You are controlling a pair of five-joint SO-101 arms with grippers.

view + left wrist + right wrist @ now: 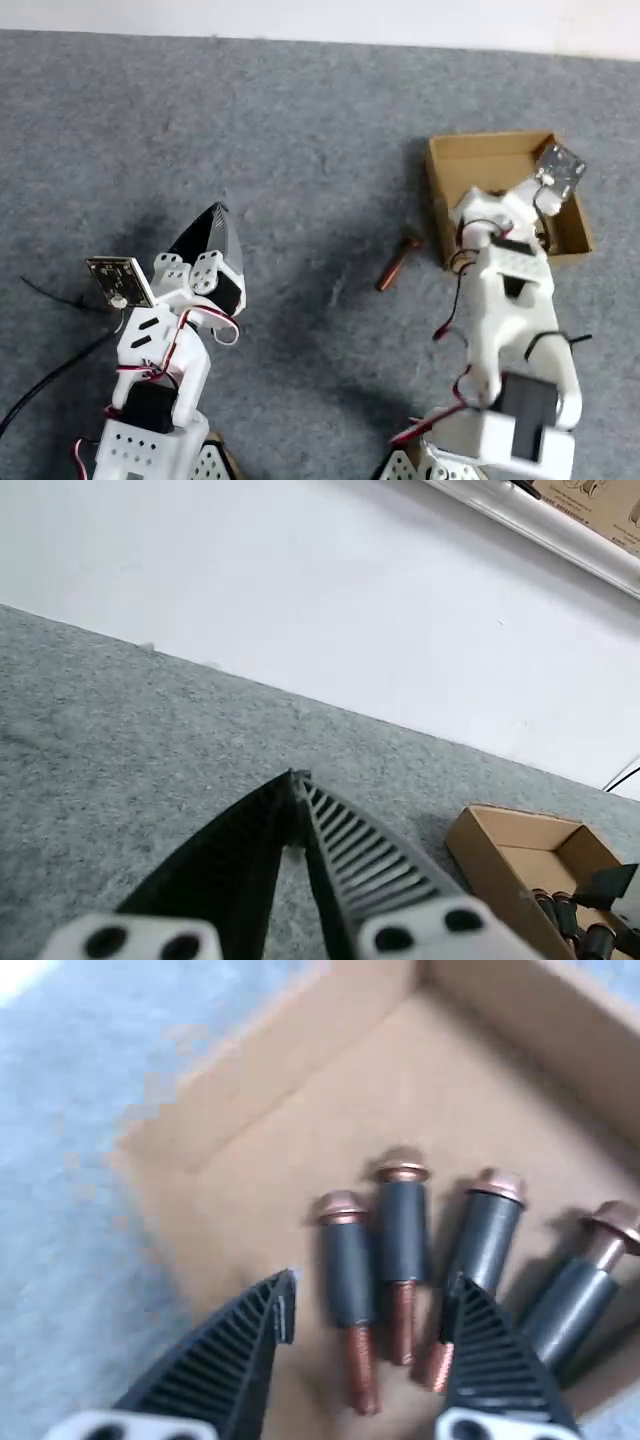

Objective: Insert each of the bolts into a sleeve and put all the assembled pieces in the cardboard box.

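Starting closest in, we find the right gripper point(372, 1305) hanging over the cardboard box point(280, 1050), its jaws spread wide and nothing between them. Just beneath its fingertips, four assembled pieces point(402, 1222) lie side by side on the box floor. Each is a copper bolt pushed through a dark sleeve, with the head at one end and the thread poking out at the other.

The left gripper point(298, 785) is closed tip to tip on nothing. It is held above the grey mat point(300, 130), well apart from the box and aimed toward the mat's far edge.

Farther out, one loose bolt point(397, 263) lies on the mat between the two arms. It is just beside the box's outer wall but outside it. As far as we can tell it is bare copper along its length, with no dark sleeve on it.

We judge the task to be well along but not finished. Four pieces look assembled and boxed, and neither gripper carries anything. What seems to be left is this last bolt, which needs a sleeve before it joins the others in the box. Whether more parts lie under the right arm, we cannot tell.
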